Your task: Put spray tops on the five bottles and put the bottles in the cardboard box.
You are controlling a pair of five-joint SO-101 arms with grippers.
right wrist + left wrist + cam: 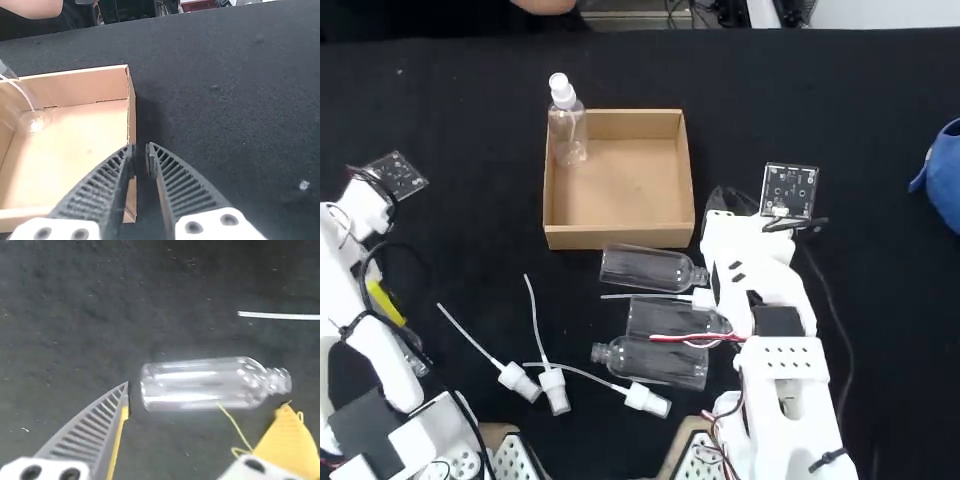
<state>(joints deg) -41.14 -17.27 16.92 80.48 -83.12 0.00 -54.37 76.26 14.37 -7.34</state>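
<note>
The right claw (140, 148) hung with its fingers together, gripping nothing, just beside a side wall of the open brown cardboard box (75, 90). A clear plastic bottle with a white spray top (566, 122) stood in the box's far left corner. The left claw (205, 397) was spread apart around a clear uncapped bottle (200, 385) lying on the black tabletop (75, 300). Three more bare bottles (650, 268) and four loose white spray tops (554, 385) lay before the box.

My cardboard box (618, 236) holds one capped bottle (566, 125) upright in a corner — three bare bottles (648, 268) and four spray tops (555, 390) lie on the surface (840, 120) beside it.
</note>
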